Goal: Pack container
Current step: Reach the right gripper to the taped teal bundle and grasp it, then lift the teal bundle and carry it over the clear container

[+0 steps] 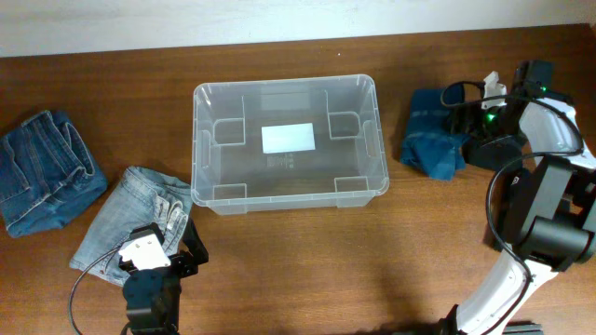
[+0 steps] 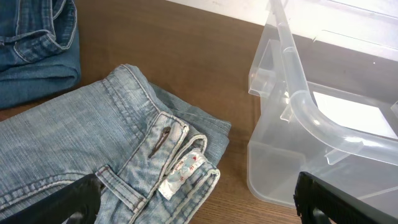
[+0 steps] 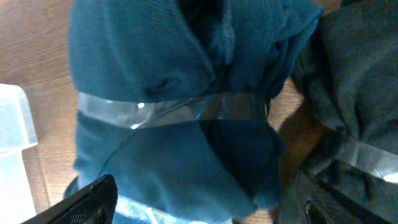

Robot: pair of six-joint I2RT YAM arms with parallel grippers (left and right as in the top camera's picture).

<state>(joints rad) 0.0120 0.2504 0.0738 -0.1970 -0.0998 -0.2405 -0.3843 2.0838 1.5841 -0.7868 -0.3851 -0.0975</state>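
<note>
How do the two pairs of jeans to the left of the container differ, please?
The dark jeans are deep blue; the pale jeans are washed-out light blue. The dark jeans lie far left on the table, apart from the container; the pale jeans lie close beside its corner. The open left gripper is over the pale jeans, not the dark ones. Both are folded denim.
</note>
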